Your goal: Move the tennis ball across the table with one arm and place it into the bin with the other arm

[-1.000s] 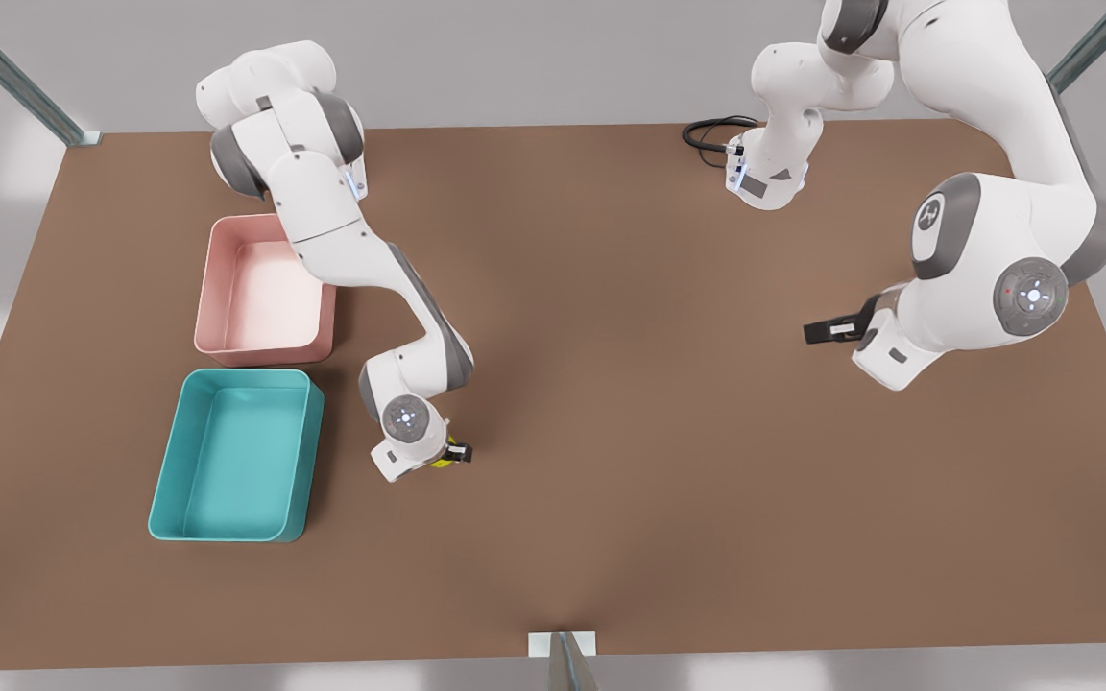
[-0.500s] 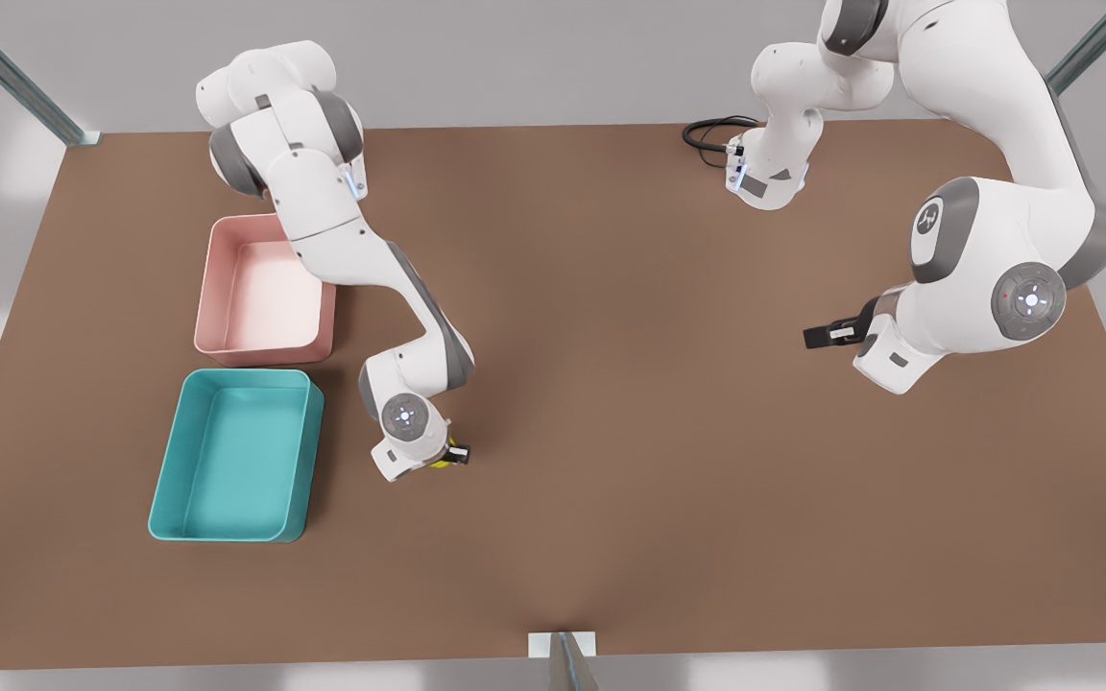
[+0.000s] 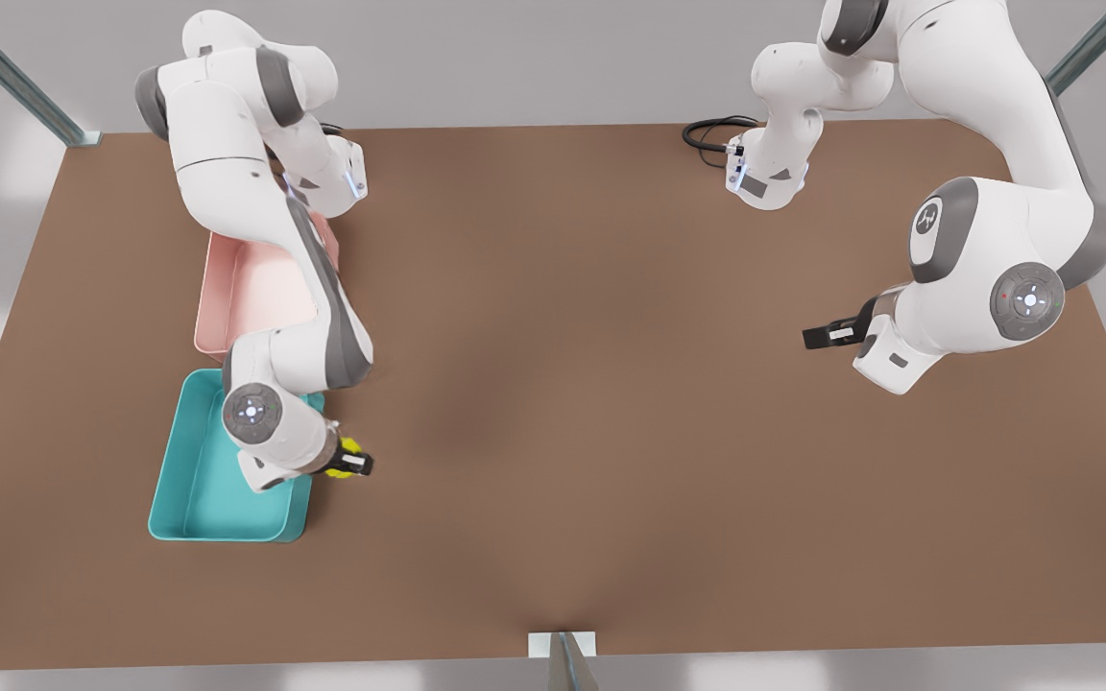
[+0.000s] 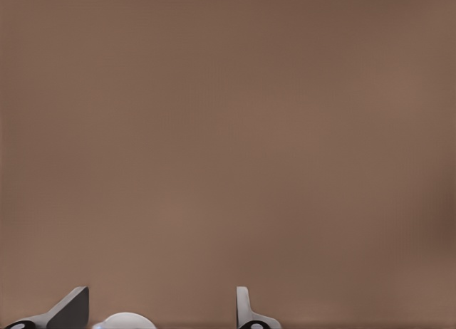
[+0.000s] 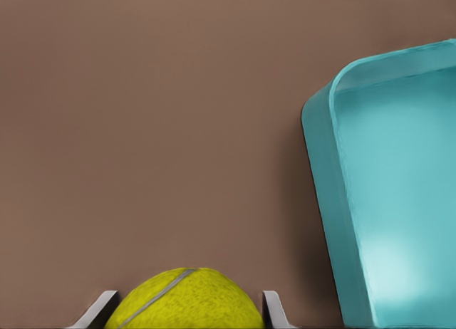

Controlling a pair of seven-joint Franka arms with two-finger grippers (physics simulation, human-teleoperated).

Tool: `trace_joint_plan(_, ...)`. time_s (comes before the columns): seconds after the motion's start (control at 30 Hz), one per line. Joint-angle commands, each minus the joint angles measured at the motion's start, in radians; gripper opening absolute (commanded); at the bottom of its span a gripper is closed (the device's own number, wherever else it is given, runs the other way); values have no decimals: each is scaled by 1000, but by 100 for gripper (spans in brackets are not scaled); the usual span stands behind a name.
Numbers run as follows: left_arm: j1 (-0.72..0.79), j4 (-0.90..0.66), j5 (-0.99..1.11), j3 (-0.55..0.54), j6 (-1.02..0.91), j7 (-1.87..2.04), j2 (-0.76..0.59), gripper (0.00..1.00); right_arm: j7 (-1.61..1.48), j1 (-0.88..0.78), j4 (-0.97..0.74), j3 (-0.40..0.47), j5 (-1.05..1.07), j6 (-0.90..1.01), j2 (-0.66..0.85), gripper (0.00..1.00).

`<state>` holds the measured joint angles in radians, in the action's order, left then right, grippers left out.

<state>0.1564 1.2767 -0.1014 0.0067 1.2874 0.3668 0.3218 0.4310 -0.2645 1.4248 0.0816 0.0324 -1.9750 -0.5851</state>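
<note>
Since earlier: right gripper (image 3: pixel 349 464) swung binward, clamped on tennis ball (image 5: pixel 187 300); bin (image 5: pixel 399 201) just beside. Ball likely light, fuzzy, grippy; hold across middle. Left gripper (image 4: pixel 160 307) apart, waiting.

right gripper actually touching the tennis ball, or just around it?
Touching. In the right wrist view the tennis ball sits between the right gripper's fingers with no gap on either side; the front view shows it carried beside the bin.

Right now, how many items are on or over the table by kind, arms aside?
Tennis ball: 1, held in the right claw, beside the teal bin.
Bins: 2, teal bin and pink bin.
Total: 3.
</note>
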Motion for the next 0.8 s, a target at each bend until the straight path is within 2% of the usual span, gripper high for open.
trace_joint_plan(0.0,0,0,2,1,-2,17,-1,100,-541,54,-1,3,-62,202,21,72)
trace_joint_plan(0.13,0,0,0,1,-2,15,-1,100,-738,76,11,109,-75,234,21,72)
trace_joint_plan(0.23,0,0,0,1,-2,17,-1,100,-802,116,10,119,-62,226,-10,75)
trace_joint_plan(0.27,0,0,0,1,-2,17,-1,100,-801,119,8,119,-57,225,-13,100)
trace_joint_plan(0.43,0,0,0,1,-2,17,-1,100,-761,119,2,119,-34,231,-13,100)
trace_joint_plan(0.5,-1,0,0,1,-3,14,-1,100,-477,108,-82,110,7,385,-1,100)
trace_joint_plan(0.57,-3,-2,5,1,-7,11,-3,100,-264,85,-230,106,-12,610,67,100)
trace_joint_plan(0.6,-3,-2,5,1,-11,11,-3,100,-261,85,-234,103,-26,634,126,100)
trace_joint_plan(0.7,-1,-4,6,-1,-75,12,-10,100,-262,148,-175,-11,-85,654,356,100)
trace_joint_plan(0.77,-1,-5,6,-1,-100,12,-10,100,-270,153,-103,-16,-77,654,456,100)
